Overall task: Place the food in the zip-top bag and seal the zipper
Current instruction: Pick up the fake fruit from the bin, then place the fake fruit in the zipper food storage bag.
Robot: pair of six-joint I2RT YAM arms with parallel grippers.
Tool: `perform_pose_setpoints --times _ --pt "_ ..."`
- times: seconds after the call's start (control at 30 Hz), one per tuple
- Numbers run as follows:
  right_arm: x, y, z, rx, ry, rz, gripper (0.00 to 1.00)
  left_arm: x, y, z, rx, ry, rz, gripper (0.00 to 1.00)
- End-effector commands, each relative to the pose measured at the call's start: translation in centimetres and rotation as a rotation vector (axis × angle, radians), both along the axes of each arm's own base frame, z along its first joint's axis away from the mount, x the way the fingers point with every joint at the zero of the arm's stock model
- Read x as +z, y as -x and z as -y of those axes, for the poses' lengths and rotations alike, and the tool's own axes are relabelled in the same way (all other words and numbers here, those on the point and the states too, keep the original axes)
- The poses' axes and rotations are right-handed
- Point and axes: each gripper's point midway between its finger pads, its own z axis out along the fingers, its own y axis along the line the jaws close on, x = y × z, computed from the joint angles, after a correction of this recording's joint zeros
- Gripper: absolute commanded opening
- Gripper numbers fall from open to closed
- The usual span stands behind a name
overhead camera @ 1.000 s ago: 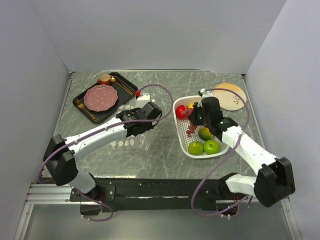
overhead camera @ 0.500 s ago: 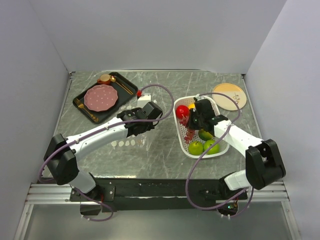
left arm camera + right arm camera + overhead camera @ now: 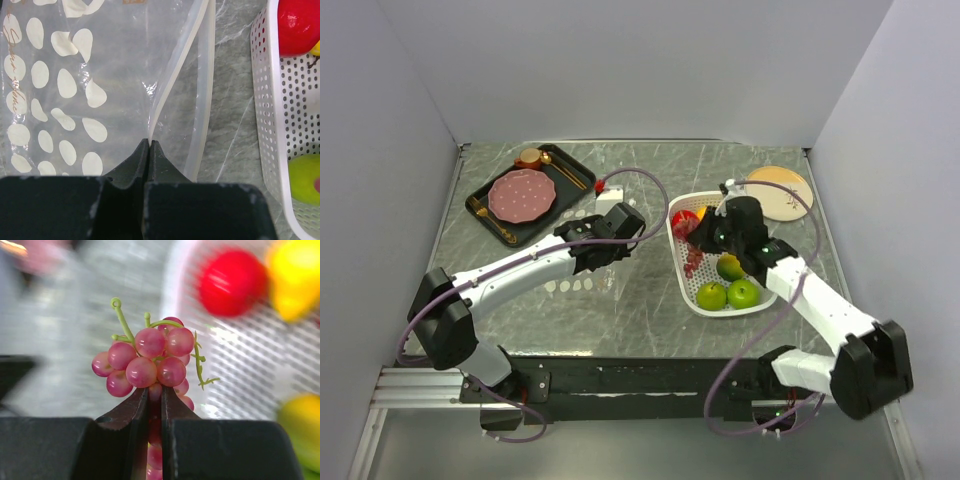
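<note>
My left gripper (image 3: 598, 262) is shut on one lip of the zip-top bag (image 3: 60, 90), pinching the white zipper (image 3: 175, 85) at my fingertips (image 3: 150, 142); the mouth gapes. The clear dotted bag (image 3: 570, 286) is held up by its lip above the table under my left arm. My right gripper (image 3: 702, 240) is shut on the reddish grapes (image 3: 150, 365) and holds them above the left part of the white basket (image 3: 760, 305). The grapes (image 3: 692, 263) hang below the fingers. In the basket are a red apple (image 3: 682, 217), two green apples (image 3: 712, 295), and a yellow citrus (image 3: 728, 267).
A black tray (image 3: 480, 200) holding a pink plate (image 3: 523, 195), a brown round piece (image 3: 529, 157) and gold cutlery stands at the back left. A tan plate (image 3: 780, 190) lies at the back right. Grey walls enclose three sides. The basket wall (image 3: 262, 100) is close right of the bag mouth.
My right gripper dipped into the basket, closed on the grapes and has lifted them up, slightly back. My left arm and the bag have not moved.
</note>
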Motion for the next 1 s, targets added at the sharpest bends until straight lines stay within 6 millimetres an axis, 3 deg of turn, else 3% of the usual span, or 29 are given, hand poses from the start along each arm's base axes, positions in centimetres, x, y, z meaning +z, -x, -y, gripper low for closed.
perform_pose_setpoints --times 0.0,0.27,0.3,0.47,0.63,0.97 --pt "6.0 0.8 -4.4 0.117 -0.303 0.113 0.0 1.5 -0.4 0.8 -0.01 0.058 0.03 0.01" --pt "8.1 1.7 -10.0 0.238 -0.618 0.089 0.0 1.9 -0.1 1.3 -0.025 0.108 0.036 0.01" --pt "7.7 1.5 -10.5 0.247 -0.637 0.071 0.0 2.0 -0.1 1.5 -0.028 0.121 0.042 0.01" --pt "9.3 1.7 -12.3 0.29 -0.759 0.057 0.0 2.0 0.2 1.8 -0.028 0.156 0.034 0.01" --pt "8.0 1.5 -13.4 0.292 -0.787 0.004 0.0 2.5 0.0 1.6 -0.011 0.177 0.057 0.01" --pt "3.1 1.1 -15.1 0.259 -0.856 -0.131 0.0 4.1 0.0 1.0 0.01 0.194 0.094 0.01"
